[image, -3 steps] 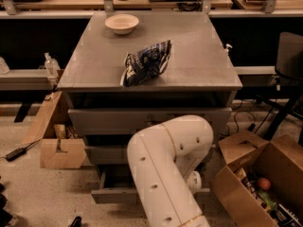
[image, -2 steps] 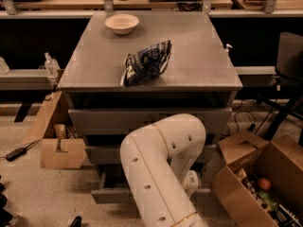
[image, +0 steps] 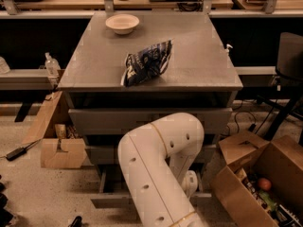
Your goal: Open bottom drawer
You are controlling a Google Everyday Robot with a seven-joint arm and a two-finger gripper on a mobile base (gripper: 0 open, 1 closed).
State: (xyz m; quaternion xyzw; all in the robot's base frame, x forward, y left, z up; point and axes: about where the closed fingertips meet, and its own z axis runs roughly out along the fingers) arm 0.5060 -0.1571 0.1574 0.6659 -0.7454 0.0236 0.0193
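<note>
The claw [image: 190,184] is held low behind the arm [image: 151,174] at the bottom drawer [image: 108,201], lowest of 3 fronts and partly out, presumably for pulling; claw state cannot be told.

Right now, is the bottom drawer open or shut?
Partly open: the bottom drawer has its front forward of the two fronts above, side wall showing. The pincer is low beside it, mostly behind the arm.

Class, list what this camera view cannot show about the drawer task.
Camera view:
- Gripper: hidden behind the arm, low by the bottom drawer.
- Drawer's knob: hidden by the arm.
- Drawer's inside: mostly covered by the arm, rest dark.
- Box, right: cut off by the edge.
</note>
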